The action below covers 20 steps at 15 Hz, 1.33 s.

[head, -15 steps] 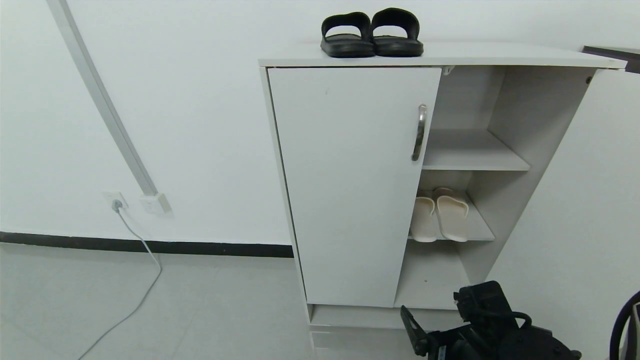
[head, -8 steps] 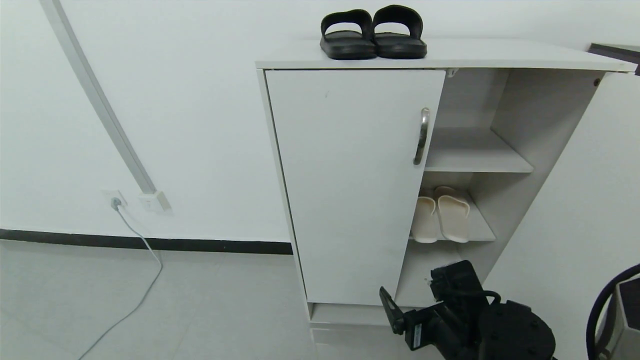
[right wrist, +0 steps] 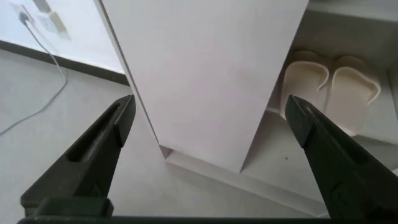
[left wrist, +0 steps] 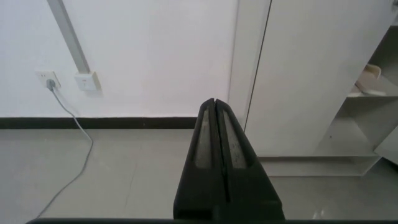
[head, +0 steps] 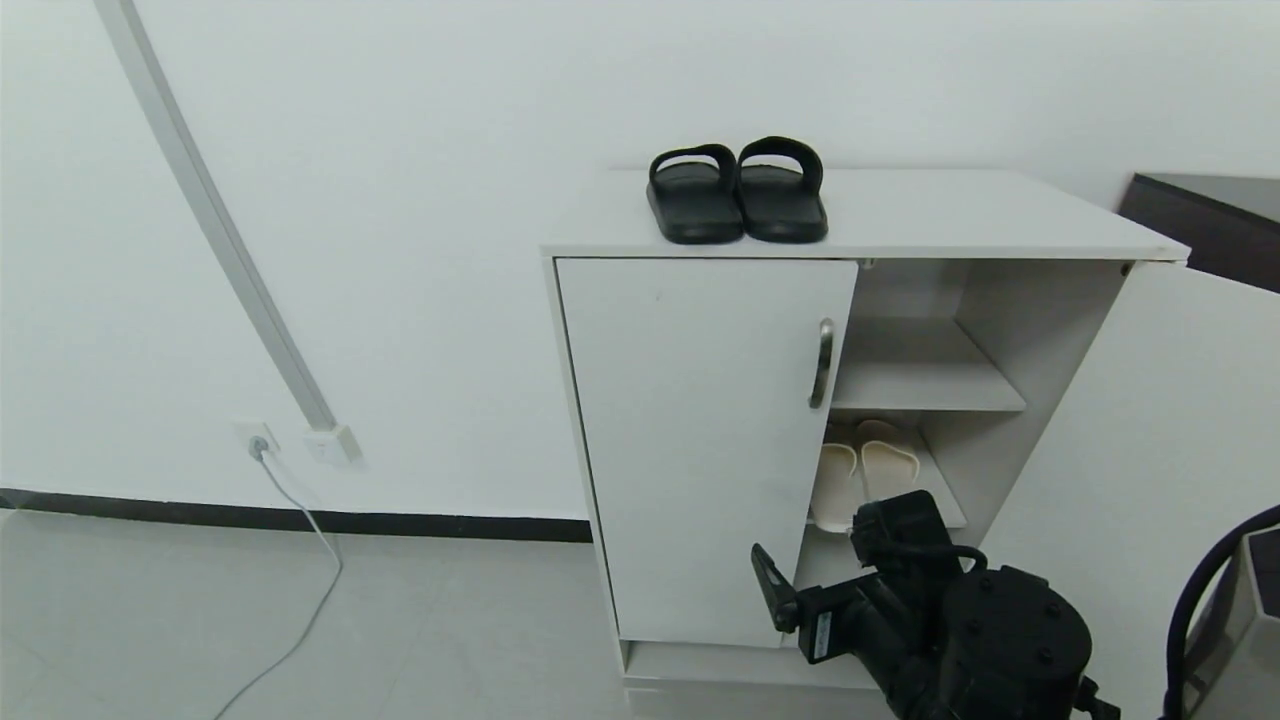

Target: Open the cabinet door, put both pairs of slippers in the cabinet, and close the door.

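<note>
A pair of black slippers (head: 737,192) stands on top of the white cabinet (head: 900,215). The cabinet's left door (head: 700,440), with a metal handle (head: 822,362), is closed, while the right door (head: 1150,450) is swung wide open. A pair of white slippers (head: 865,475) (right wrist: 333,87) lies on the middle shelf inside. My right gripper (head: 790,600) (right wrist: 205,149) is open and empty, low in front of the left door's free edge. My left gripper (left wrist: 214,143) is shut on nothing, facing the floor left of the cabinet.
A wall socket (head: 258,443) with a grey cable trailing over the floor sits left of the cabinet, under a slanted wall conduit (head: 210,215). A dark piece of furniture (head: 1210,225) stands behind the cabinet's right side. The upper shelf (head: 920,385) is bare.
The head camera has risen and pulled back, so the cabinet sits lower in the picture. My right gripper has come up from the cabinet's base to the height of the lowest compartment.
</note>
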Tool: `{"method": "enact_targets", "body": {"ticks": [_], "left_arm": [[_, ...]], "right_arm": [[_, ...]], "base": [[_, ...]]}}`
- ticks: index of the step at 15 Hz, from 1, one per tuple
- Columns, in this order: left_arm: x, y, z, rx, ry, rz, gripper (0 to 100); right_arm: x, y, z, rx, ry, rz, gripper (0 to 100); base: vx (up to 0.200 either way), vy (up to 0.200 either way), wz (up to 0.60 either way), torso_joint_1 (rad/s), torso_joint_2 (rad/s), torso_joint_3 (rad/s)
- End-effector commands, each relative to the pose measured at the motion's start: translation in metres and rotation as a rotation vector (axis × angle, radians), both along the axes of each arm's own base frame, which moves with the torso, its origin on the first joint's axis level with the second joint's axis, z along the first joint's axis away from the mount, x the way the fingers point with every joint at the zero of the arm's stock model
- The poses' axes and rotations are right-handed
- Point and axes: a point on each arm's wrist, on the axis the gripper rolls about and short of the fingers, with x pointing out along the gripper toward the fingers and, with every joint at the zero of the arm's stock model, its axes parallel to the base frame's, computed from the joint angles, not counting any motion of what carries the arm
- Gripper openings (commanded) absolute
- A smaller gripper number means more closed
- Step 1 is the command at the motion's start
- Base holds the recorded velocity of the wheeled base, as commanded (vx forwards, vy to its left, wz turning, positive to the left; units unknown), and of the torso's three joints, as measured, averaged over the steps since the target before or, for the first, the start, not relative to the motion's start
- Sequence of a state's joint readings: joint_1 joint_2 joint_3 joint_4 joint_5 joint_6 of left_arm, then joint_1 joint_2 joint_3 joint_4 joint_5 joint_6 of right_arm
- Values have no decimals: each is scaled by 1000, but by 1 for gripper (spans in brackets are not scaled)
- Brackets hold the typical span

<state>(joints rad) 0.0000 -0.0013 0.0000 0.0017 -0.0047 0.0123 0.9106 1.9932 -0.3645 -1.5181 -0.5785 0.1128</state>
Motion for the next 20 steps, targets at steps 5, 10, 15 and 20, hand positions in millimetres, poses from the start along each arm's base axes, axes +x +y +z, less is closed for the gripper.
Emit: {"method": "enact_targets", "body": {"ticks": [5, 10, 15, 20], "left_arm": [[0, 0, 0, 0, 1, 0, 0], [0, 0, 0, 0, 1, 0, 0], [0, 0, 0, 0, 1, 0, 0], [0, 0, 0, 0, 1, 0, 0]], "right_arm": [[-1, -1, 2, 4, -4, -1, 100], [-1, -1, 0, -2, -1, -1, 100], [-1, -1, 0, -3, 0, -1, 100], [-2, -2, 0, 2, -4, 2, 100]], "base": [[0, 0, 0, 156, -467, -322], [0, 0, 0, 183, -497, -312], [0, 0, 0, 215, -532, -315], [0, 0, 0, 252, -570, -327]]}}
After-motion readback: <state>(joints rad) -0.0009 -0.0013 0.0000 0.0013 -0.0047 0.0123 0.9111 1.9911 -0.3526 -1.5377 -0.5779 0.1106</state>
